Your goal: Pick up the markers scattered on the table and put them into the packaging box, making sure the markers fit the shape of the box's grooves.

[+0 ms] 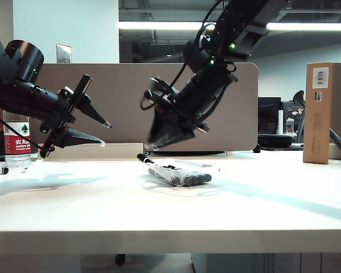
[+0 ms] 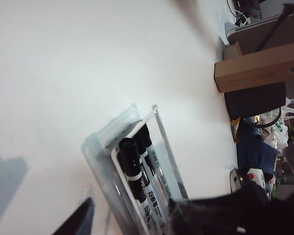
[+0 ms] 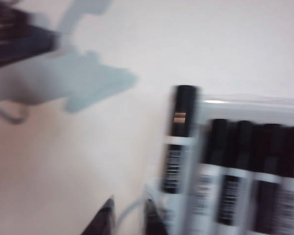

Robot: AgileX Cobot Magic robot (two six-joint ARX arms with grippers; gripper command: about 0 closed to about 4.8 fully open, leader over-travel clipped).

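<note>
Far left, a clear plastic water bottle with a red label (image 1: 16, 145) stands on the wide white worktop (image 1: 91, 205). Left gripper (image 1: 102, 134) hangs above the worktop's left part, jaws partly open, nothing between them. Middle: shallow clear plastic packaging box (image 1: 184, 168) lies on the worktop, white-barrelled black-capped markers (image 1: 187, 178) side by side in its grooves; one marker (image 3: 179, 139) sits at the tray's edge, half over the rim. Right gripper (image 1: 159, 141) hovers just above the box's rear end, blurred; jaws only slightly parted, empty. Far right, a tall brown cardboard box with barcode labels (image 1: 318, 112) stands upright
</note>
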